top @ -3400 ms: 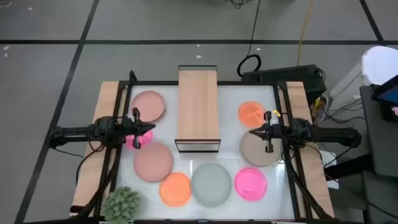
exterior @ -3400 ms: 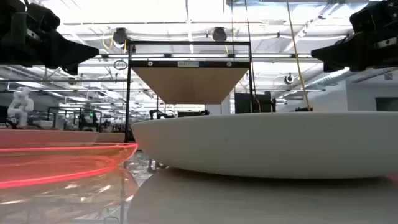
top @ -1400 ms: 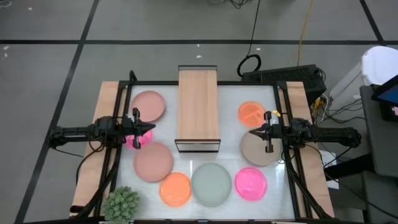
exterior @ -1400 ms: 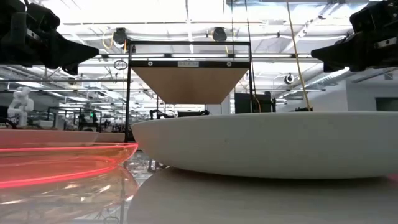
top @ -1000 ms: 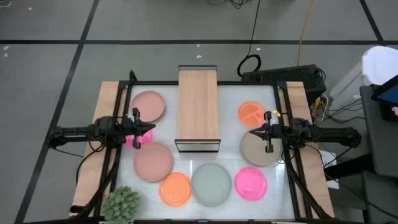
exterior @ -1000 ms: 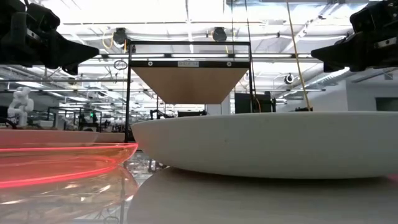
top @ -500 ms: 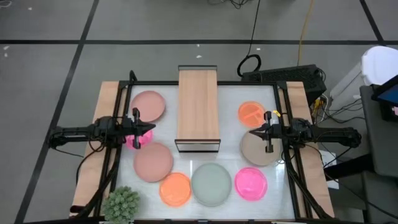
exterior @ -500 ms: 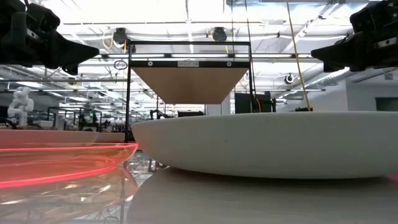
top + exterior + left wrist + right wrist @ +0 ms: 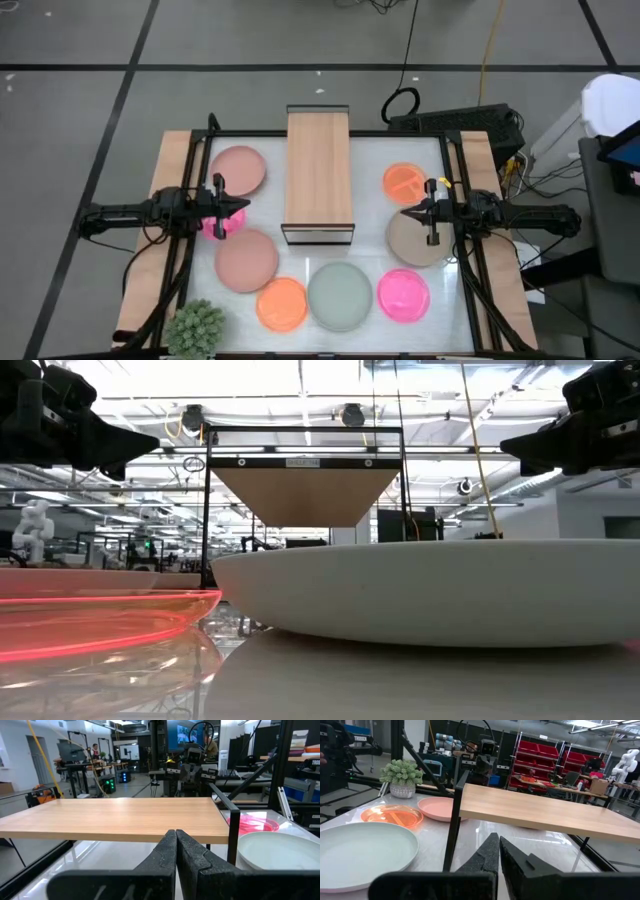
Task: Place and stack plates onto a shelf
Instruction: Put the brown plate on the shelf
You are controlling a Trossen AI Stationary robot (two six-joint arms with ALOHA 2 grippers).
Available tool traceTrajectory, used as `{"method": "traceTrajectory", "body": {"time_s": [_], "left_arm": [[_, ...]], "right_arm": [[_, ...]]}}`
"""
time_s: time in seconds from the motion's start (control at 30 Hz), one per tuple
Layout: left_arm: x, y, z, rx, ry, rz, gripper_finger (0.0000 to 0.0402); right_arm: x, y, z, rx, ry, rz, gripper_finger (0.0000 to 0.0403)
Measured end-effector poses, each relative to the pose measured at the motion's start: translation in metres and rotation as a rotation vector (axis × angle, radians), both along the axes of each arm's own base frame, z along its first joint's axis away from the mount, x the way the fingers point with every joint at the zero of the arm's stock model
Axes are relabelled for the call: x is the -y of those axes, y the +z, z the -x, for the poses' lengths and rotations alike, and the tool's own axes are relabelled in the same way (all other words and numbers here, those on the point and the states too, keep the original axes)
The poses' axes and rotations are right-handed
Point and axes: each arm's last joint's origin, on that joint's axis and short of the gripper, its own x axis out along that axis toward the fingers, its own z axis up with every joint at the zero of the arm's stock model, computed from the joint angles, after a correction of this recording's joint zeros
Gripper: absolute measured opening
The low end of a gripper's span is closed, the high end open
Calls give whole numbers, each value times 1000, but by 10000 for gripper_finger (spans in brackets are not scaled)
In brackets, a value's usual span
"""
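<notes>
Left end effector (image 9: 243, 206) clenched, empty, above a hot pink plate (image 9: 222, 222) just left of the shelf (image 9: 319, 175). Right end effector (image 9: 405, 212) clenched, empty, over the beige plate (image 9: 412, 243) right of the shelf. Shelf sits between them, bare. Remaining plates lie flat on the tabletop (image 9: 370, 205); pale green plate (image 9: 340, 294) at the near edge.

The shelf (image 9: 319, 175) top is bare and open from above, while plates (image 9: 340, 294) crowd the table (image 9: 370, 225) around its near end.
</notes>
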Motion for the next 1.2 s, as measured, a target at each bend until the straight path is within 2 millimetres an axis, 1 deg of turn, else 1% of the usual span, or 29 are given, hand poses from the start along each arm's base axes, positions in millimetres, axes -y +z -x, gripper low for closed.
{"method": "traceTrajectory", "body": {"time_s": [0.07,0.2,0.4,0.57,0.7,0.73,0.93,1.1,1.2], "left_arm": [[0,0,0,0,0,0,4],[0,0,0,0,0,0,4],[0,0,0,0,0,0,4],[0,0,0,-1,0,0,4],[0,0,0,0,0,0,4],[0,0,0,-1,0,0,4],[0,0,0,0,0,0,4],[0,0,0,0,0,0,4],[0,0,0,0,0,0,4]], "right_arm": [[0,1,0,6,0,-2,0],[0,1,0,9,-1,-124,0],[0,2,0,24,1,-59,0],[0,8,0,82,1,-77,0],[0,6,-2,48,-4,-77,0],[0,8,-2,49,-4,-77,0],[0,47,-1,70,-3,-75,0],[0,91,-1,41,-3,-85,0],[0,120,0,20,-4,-107,0]]}}
